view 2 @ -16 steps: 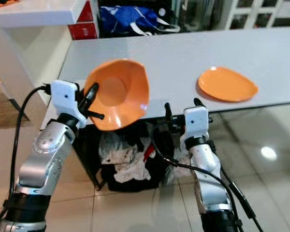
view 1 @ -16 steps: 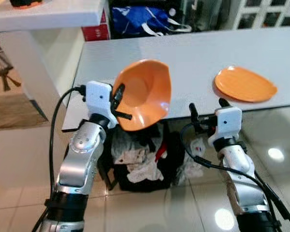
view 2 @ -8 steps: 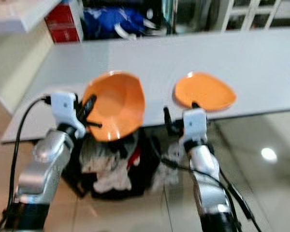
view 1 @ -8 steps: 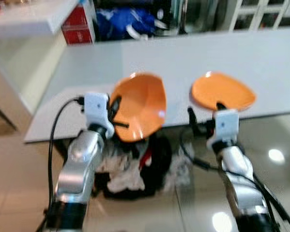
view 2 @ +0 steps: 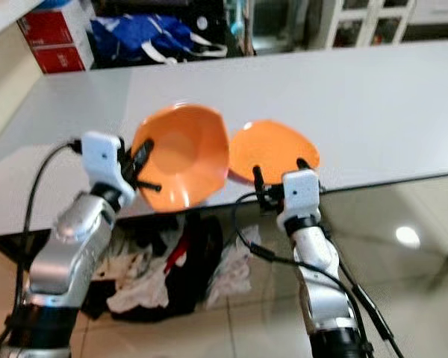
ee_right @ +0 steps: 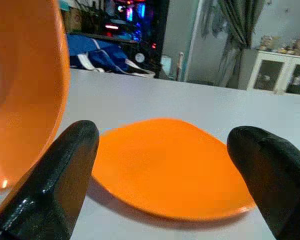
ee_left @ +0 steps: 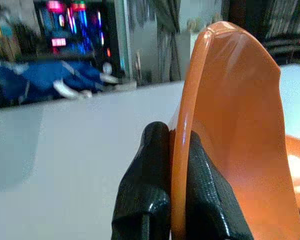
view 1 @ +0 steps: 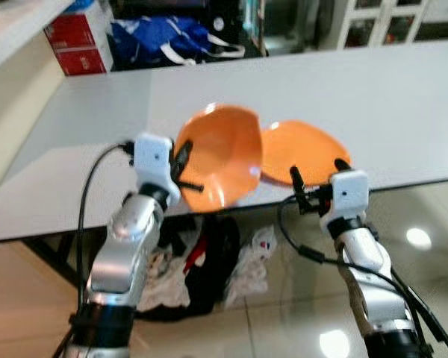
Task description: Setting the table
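My left gripper [view 1: 185, 165] is shut on the rim of an orange bowl [view 1: 222, 160], held on edge over the front of the grey table [view 1: 373, 89]. In the left wrist view both fingers [ee_left: 150, 185] pinch the bowl's rim [ee_left: 230, 125]. An orange plate [view 1: 302, 153] lies flat on the table just right of the bowl, near the front edge. My right gripper [view 1: 317, 173] stands open at the table's edge right before the plate. In the right wrist view the plate [ee_right: 165, 167] lies between the two fingertips [ee_right: 55, 170].
A blue bag [view 1: 164, 37] and a red box [view 1: 78, 48] sit behind the table's far edge. Under the table a dark heap of clothes and white rags [view 1: 201, 261] lies on the tiled floor. White cabinets [view 1: 373, 22] stand at the back right.
The camera has swung and come closer to the table. The bowl in my left gripper now stands right beside the plate. My right gripper has come up to the plate's near edge.
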`<state>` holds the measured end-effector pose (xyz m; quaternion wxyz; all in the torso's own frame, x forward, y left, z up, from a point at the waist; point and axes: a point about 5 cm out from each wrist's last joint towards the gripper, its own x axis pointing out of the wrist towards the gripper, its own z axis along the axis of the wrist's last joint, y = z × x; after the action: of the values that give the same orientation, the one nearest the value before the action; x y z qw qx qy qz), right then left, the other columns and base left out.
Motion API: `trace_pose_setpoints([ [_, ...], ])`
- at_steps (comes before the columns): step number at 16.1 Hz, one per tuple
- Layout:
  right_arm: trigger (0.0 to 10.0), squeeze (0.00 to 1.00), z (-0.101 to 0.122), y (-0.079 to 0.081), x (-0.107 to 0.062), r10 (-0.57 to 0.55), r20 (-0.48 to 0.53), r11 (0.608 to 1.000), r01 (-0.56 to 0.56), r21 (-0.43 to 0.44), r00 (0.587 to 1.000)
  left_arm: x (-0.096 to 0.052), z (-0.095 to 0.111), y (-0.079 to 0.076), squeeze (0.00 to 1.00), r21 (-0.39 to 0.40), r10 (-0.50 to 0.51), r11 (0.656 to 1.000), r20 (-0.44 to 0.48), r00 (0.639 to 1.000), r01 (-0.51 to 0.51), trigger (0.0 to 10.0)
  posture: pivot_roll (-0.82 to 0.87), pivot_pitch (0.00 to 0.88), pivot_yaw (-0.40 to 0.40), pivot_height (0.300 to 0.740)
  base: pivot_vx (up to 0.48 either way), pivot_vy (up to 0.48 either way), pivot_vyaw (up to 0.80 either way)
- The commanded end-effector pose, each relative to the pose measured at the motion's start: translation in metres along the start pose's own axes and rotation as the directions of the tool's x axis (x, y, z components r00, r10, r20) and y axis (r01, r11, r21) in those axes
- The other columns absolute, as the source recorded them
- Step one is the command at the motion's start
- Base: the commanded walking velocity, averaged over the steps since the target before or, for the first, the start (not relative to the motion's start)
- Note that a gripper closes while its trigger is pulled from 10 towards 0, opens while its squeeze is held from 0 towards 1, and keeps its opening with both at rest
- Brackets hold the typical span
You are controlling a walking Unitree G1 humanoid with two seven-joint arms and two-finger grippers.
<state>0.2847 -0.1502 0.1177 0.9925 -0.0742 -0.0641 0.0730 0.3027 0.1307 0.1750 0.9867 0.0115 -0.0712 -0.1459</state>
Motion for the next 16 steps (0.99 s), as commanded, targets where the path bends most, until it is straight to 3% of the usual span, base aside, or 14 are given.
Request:
trace_pose_setpoints([
  [1, 10.0, 0.00, 0.002, 0.007, 0.000, 0.025, 0.008, 1.000, -0.025, 0.002, 1.000, 0.002, 0.019, 0.000, 0.00, 0.035, -0.025, 0.999, 0.078, 0.997, 0.023, 0.0, -0.12, 0.000, 0.082, 0.740, 0.322, -0.352, 0.00],
  [8, 10.0, 0.00, -0.001, 0.007, -0.001, 0.023, -0.002, 1.000, -0.023, 0.000, 1.000, 0.012, 0.063, -0.014, 0.00, 0.041, -0.118, 0.993, 0.212, 0.970, 0.112, 0.0, -0.13, 0.000, 0.084, 0.740, 0.324, -0.350, 0.00],
  [10, 10.0, 0.00, -0.001, 0.007, -0.001, 0.025, -0.003, 1.000, -0.025, 0.000, 1.000, 0.017, 0.062, -0.013, 0.00, 0.033, -0.116, 0.993, 0.206, 0.972, 0.111, 0.0, -0.13, 0.000, 0.082, 0.740, 0.326, -0.349, 0.00],
  [14, 10.0, 0.00, -0.001, 0.006, 0.000, 0.028, -0.003, 1.000, -0.028, -0.005, 1.000, 0.036, 0.049, 0.011, 0.00, -0.072, -0.018, 0.997, 0.132, 0.991, 0.027, 0.0, -0.13, 0.000, 0.081, 0.740, 0.120, 0.000, 0.00],
  [16, 10.0, 0.00, -0.002, 0.007, 0.000, 0.028, -0.006, 1.000, -0.028, -0.006, 1.000, 0.049, 0.041, 0.022, 0.00, -0.171, 0.034, 0.985, 0.081, 0.996, -0.020, 0.0, -0.13, 0.000, 0.079, 0.740, 0.000, 0.000, 0.00],
])
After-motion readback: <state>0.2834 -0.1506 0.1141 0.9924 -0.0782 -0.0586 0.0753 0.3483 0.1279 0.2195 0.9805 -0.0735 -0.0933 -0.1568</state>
